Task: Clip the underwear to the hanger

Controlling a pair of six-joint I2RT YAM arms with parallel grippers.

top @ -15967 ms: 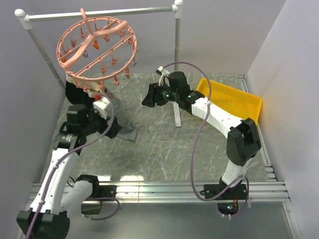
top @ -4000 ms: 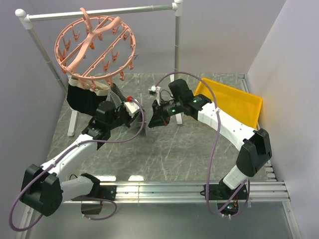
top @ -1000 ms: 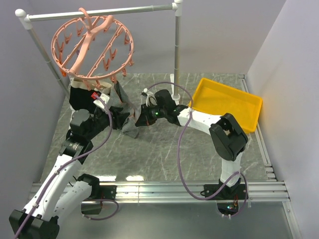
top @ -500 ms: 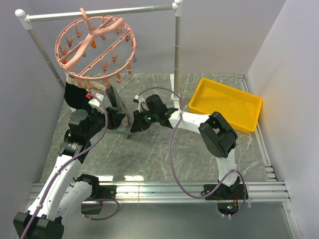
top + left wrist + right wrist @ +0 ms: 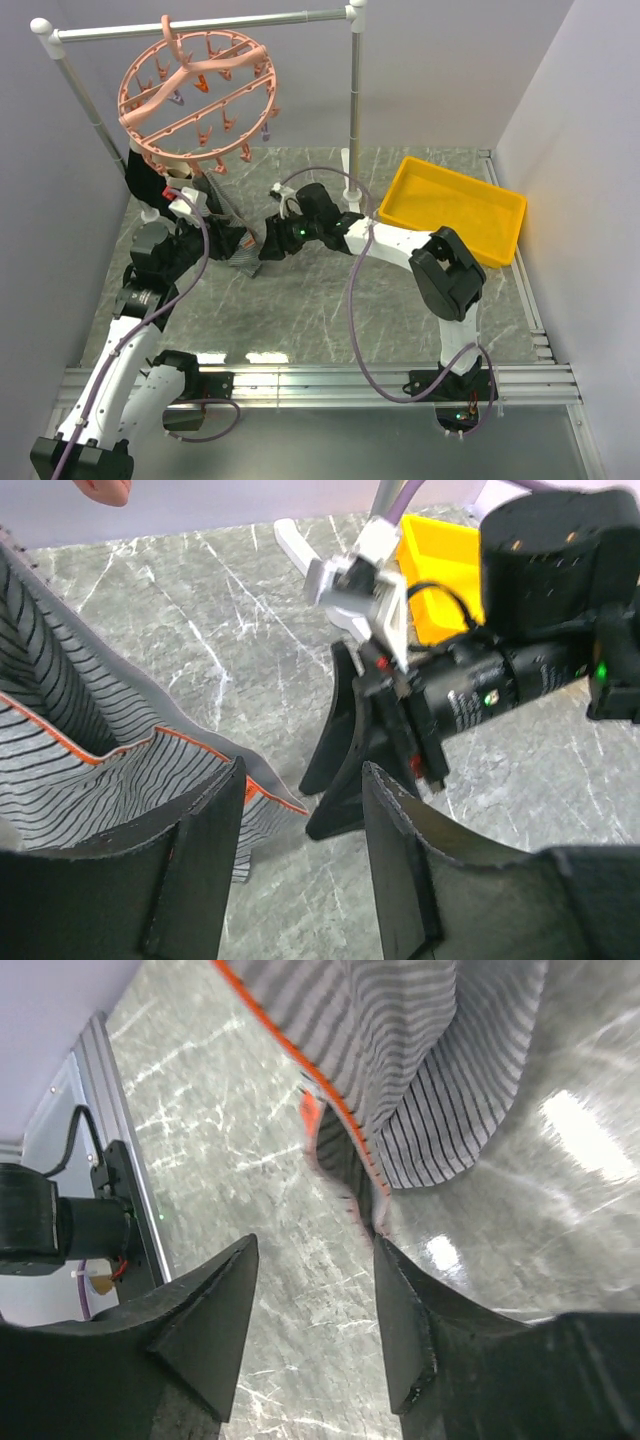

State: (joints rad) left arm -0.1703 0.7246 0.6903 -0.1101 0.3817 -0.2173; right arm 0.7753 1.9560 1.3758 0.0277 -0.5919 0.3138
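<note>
Ideally the wide-open, empty right hand (image 5: 315, 1250) should pinch the underwear (image 5: 430, 1060) hem just ahead; the left hand (image 5: 302, 772) gapes, seemingly empty.

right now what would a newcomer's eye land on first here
The big pink hanger dangling from the rail at the back left. Then the bright yellow tray at the right, and the striped underwear between the left pincer and right pincer, both open.

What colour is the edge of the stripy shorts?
Bright orange, along the underwear hem; clearest in the right wrist view.
</note>
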